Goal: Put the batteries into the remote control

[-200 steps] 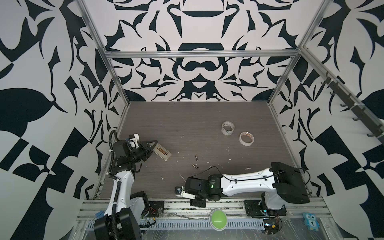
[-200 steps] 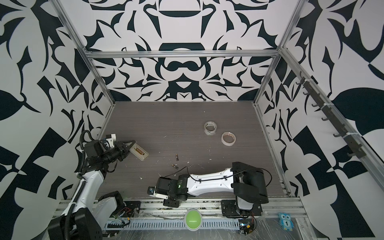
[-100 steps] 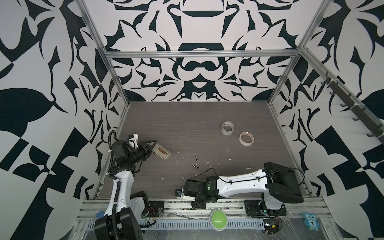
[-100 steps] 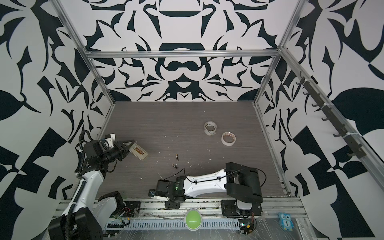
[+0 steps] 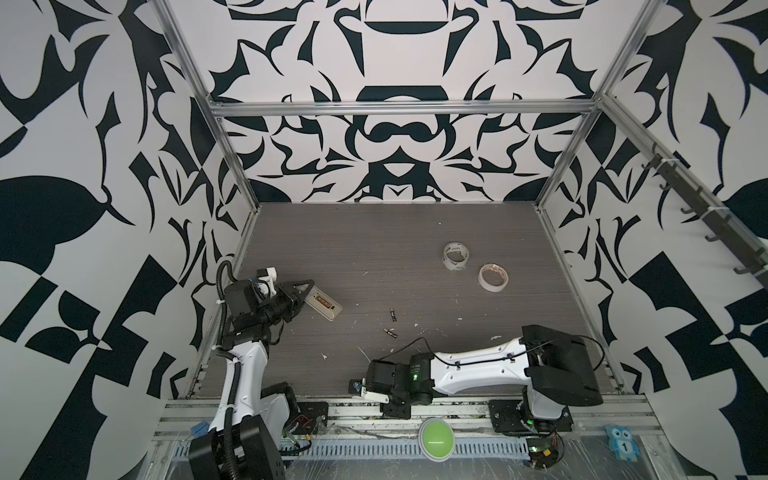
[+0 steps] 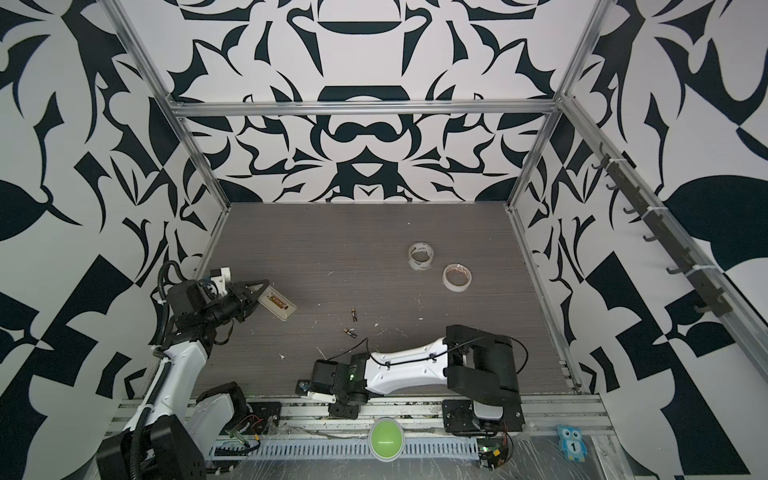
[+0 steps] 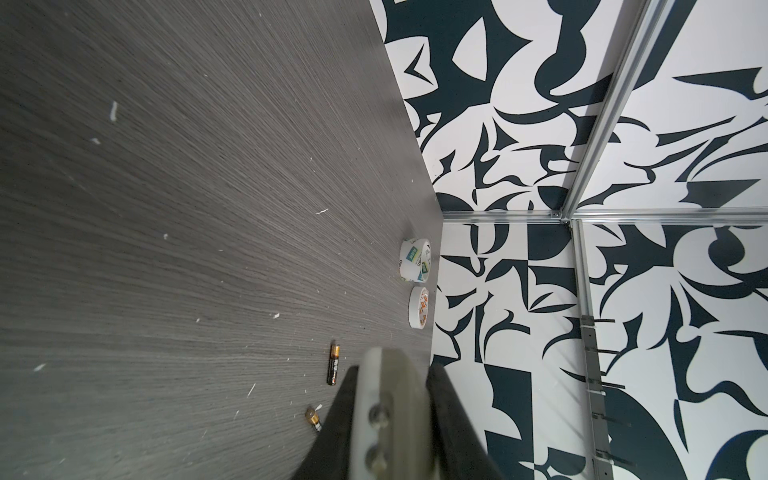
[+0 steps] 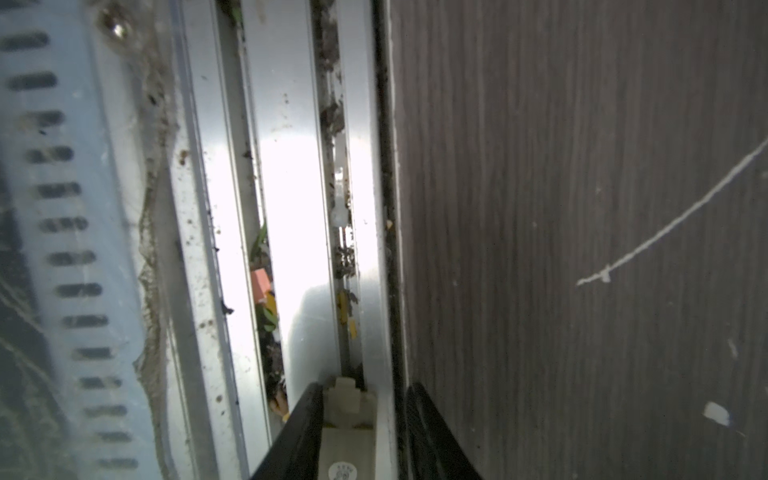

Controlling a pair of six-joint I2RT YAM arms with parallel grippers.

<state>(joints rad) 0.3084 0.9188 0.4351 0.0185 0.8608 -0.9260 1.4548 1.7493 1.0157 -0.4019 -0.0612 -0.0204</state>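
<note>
The remote control (image 5: pixel 325 306) (image 6: pixel 277 305) hangs just above the table's left side, pale back up and its battery bay uncovered. My left gripper (image 5: pixel 309 291) (image 7: pixel 392 368) is shut on one end of it. Both batteries (image 5: pixel 392 315) (image 5: pixel 390 332) lie loose on the table between the arms; the left wrist view shows them too (image 7: pixel 333 364) (image 7: pixel 313 417). My right gripper (image 5: pixel 360 386) (image 8: pixel 365 388) sits low at the front edge. Its jaws stand apart around a cream battery cover (image 8: pixel 347 432). One finger touches the cover and a gap shows at the other.
Two tape rolls (image 5: pixel 456 256) (image 5: pixel 493 277) lie at the back right. An aluminium rail (image 8: pixel 291 166) runs along the table's front edge under my right gripper, with a green button (image 5: pixel 435 433) in front of it. Patterned walls close in three sides.
My right arm has sunk lower and drawn back to the front edge, and its jaws have narrowed. The left arm, remote and batteries have not moved.
</note>
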